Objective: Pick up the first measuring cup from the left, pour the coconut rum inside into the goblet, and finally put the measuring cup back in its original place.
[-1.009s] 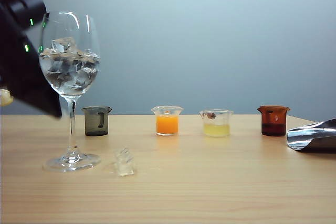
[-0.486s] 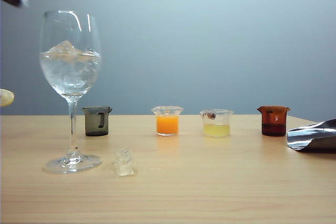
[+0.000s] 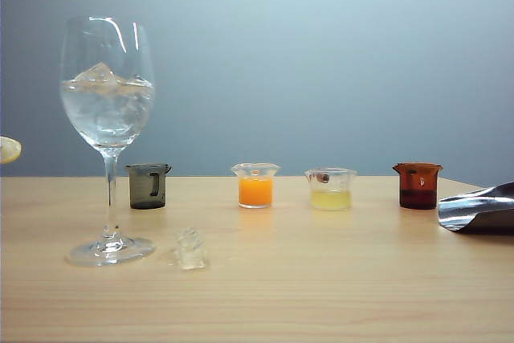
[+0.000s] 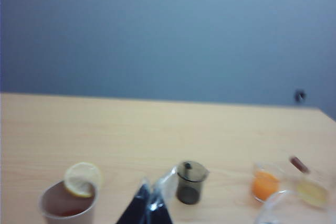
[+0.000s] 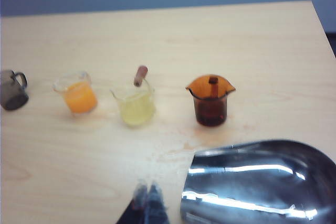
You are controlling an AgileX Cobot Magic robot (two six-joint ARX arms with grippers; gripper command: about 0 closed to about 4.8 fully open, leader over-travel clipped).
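**Grey cup in its row, both tools up**

Here's the tabletop (image 3: 321, 295) from the side: the goblet (image 3: 108, 134) stands tall at the left, bowl packed with ice and clear liquid, foot flat on the wood. Just behind and to its right sits the first measuring cup from the left (image 3: 148, 185), smoky grey, upright, handle facing away from us. Whether any coconut rum is in it, I can't tell through that dark wall. One loose ice cube (image 3: 190, 247) lies on the wood beside the goblet's foot.

Along the same row: the orange cup (image 3: 256, 185), the pale yellow cup (image 3: 330, 189), then the amber-brown cup (image 3: 418, 185), all upright and well apart. A shiny metal scoop (image 3: 475, 208) rests at the right edge.

No arm shows in the side view. From the left wrist, the left tool (image 4: 147, 208) hangs above the tabletop with its tips nearly closed, the grey cup just beyond it and a lemon-slice cup (image 4: 69, 201) off to the side. From the right wrist, the right tool (image 5: 147, 196) looks pressed together, empty, close beside the scoop.
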